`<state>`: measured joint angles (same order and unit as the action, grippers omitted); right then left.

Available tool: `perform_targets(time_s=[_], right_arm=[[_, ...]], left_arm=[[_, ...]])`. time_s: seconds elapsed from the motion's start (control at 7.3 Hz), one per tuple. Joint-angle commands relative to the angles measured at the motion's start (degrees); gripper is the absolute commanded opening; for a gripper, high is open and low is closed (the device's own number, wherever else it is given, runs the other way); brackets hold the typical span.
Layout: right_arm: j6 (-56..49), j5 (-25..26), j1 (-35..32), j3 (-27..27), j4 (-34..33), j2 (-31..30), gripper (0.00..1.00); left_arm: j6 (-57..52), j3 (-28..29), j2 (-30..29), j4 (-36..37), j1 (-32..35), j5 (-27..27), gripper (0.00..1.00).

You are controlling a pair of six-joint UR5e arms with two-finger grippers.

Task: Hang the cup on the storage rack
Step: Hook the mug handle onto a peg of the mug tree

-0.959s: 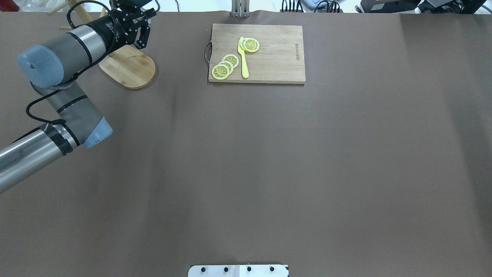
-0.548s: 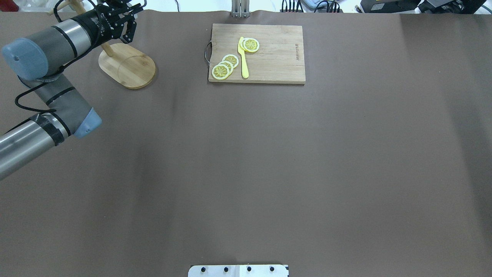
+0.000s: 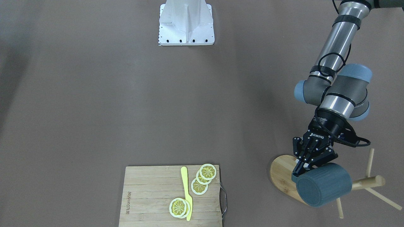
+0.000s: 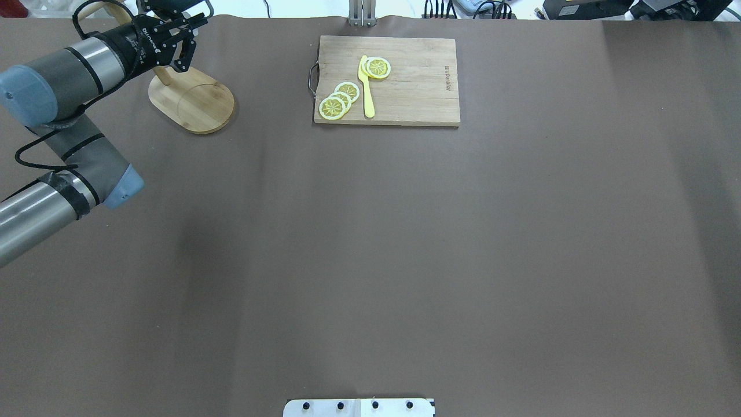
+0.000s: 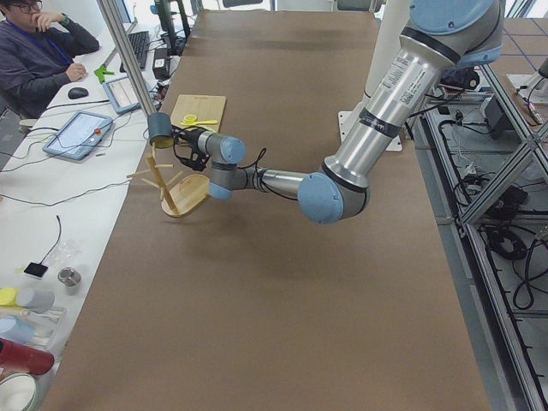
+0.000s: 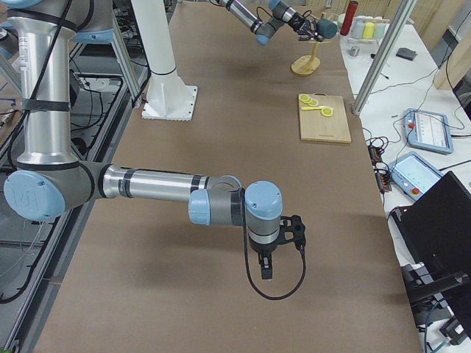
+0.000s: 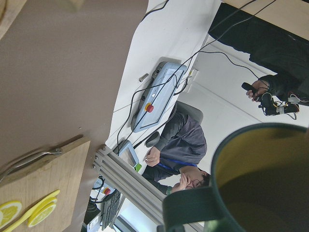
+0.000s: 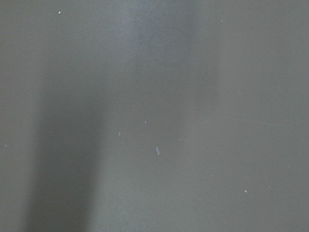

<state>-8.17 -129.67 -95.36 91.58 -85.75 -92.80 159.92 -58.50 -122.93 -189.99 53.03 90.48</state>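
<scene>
Judging by the pose, the step in hand is putting the mug's mouth over a peg. The left gripper [image 3: 299, 171] should point the cup's mouth at a free dowel peg [image 3: 369, 162], then slide it over the peg instead of shoving the post (the bamboo mug tree [image 3: 371, 182] looks light enough to tip). The gripper is clamped on the mug's handle. In the front-facing view the mug lies on its side just right of the fingertips, over the oval base [image 3: 279, 175] and across the post; I cannot tell whether it touches. Whether the right gripper [image 6: 266, 273] is wide or narrow cannot be told.
</scene>
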Motion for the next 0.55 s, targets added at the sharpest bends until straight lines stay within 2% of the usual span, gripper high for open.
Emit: perform_targets(time_s=[0.0, 0.41], right_arm=[[0.0, 0.0, 0.0, 0.0, 0.0, 0.2, 1.0], [0.1, 0.0, 0.0, 0.0, 0.0, 0.1, 1.0]], left_arm=[[-0.3, 0.6, -0.1, -0.7, 0.3, 0.1, 0.0], [-2.0, 2.3, 0.0, -2.1, 2.2, 3.4, 0.0]])
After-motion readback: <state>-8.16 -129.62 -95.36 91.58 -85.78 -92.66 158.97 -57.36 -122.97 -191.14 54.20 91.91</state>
